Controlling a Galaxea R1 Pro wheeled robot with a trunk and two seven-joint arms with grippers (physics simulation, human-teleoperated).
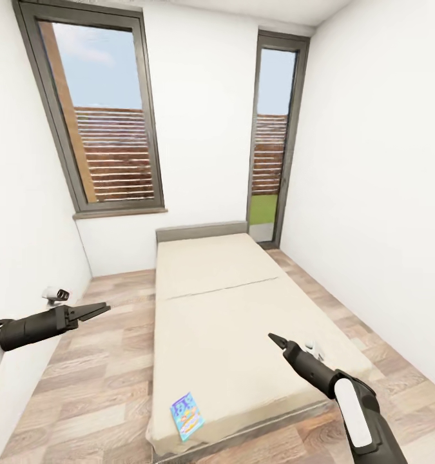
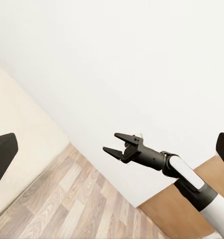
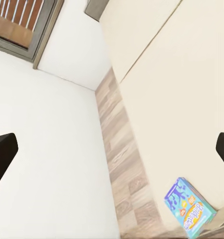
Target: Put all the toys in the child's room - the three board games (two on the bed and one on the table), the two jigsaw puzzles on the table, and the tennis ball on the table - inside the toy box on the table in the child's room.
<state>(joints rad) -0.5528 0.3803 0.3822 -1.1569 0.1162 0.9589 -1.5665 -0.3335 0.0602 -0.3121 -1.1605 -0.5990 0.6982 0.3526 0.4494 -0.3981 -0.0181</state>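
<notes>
While both arms hang over the bed's end, the right pincer [image 2: 117,144] shows its jaws parted and empty in the left wrist view; the left pincer [image 1: 96,311] is open and empty too. A blue board game [image 1: 187,415] lies flat near the foot corner of the bed [image 1: 211,290]. Its lettering is too small to read, though the right wrist view shows it nearer.

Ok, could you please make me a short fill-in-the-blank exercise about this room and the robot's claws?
1. The board game lying on the bed is mostly ___ in colour.
2. The right claw is ___ and holds nothing.
3. The floor is made of ___ planks.

Missing words: blue; open; wood.
</notes>
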